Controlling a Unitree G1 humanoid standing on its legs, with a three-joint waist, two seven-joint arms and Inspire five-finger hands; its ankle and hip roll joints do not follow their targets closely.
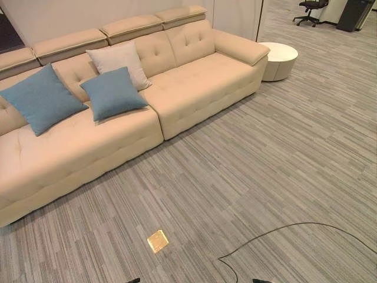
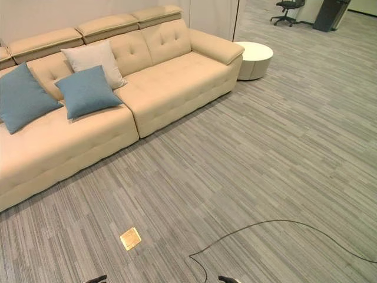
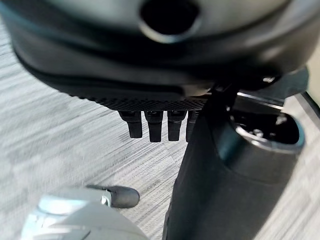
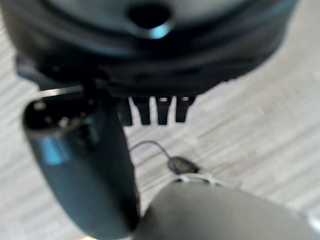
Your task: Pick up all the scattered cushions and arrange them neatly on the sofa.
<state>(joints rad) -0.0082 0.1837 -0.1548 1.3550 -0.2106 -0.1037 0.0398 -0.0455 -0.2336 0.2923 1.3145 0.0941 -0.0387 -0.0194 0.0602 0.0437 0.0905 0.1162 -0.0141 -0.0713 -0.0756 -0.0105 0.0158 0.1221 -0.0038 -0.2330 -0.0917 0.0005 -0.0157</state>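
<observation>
Leaning on the sofa (image 1: 194,88) backrest were three cushions, all on its left half and upright on an edge or corner, faces toward the room. Large blue cushion (image 1: 41,99) sat farthest left, resting on its bottom edge along the seat and leaning against the backrest. Smaller blue cushion (image 1: 113,93) was just right of it, apart from it, slightly rotated, its bottom edge on the seat near the seam between the two seat sections. Beige cushion (image 1: 121,62) stood behind and above the smaller blue one, partly overlapped by it, propped against the tufted back. Sofa's long axis ran diagonally from lower left to upper right, right half of the seat bare. Grey striped carpet (image 1: 265,165) lay in front, with a small brass floor plate (image 1: 158,240) well apart from the sofa. Round white side table (image 1: 280,59) stood just beside the sofa's right armrest. Black office chair (image 1: 311,10) was far back. Left hand (image 3: 155,125) hung over the carpet, fingers straight and relaxed, holding nothing. Right hand (image 4: 155,110) did likewise, fingers straight, nothing in it.
</observation>
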